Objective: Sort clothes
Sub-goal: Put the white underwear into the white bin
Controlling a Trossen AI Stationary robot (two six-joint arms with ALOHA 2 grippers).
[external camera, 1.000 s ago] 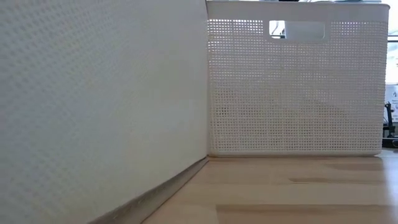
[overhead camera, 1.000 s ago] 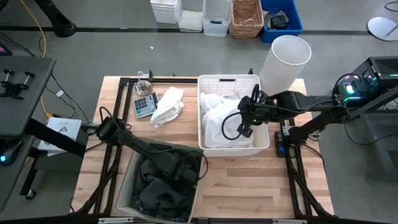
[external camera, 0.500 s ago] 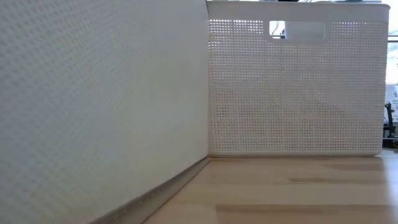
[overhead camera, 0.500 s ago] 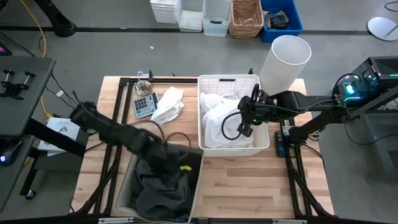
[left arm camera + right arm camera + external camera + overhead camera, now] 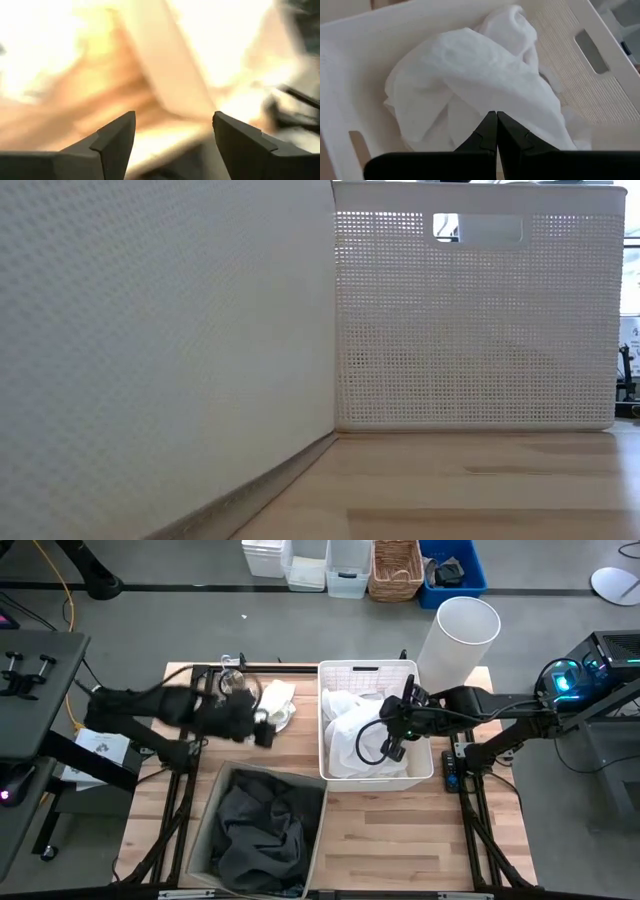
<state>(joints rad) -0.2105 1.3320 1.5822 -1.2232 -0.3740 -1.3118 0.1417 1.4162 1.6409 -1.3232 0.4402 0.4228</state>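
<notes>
White clothes [image 5: 350,730] are lying heaped in the slotted basket [image 5: 372,671] at the table's middle, and one more white garment [image 5: 272,705] is sitting on the wood to its left. Dark clothes [image 5: 255,835] are filling the bin [image 5: 205,810] near the front edge. The left gripper [image 5: 262,727] is hanging just beside the loose white garment, fingers [image 5: 116,140] spread apart with nothing between them; its wrist view is blurred, so contact is hard to judge. The right gripper [image 5: 392,748] is hovering over the basket's white heap, fingers [image 5: 487,135] pressed together and empty.
</notes>
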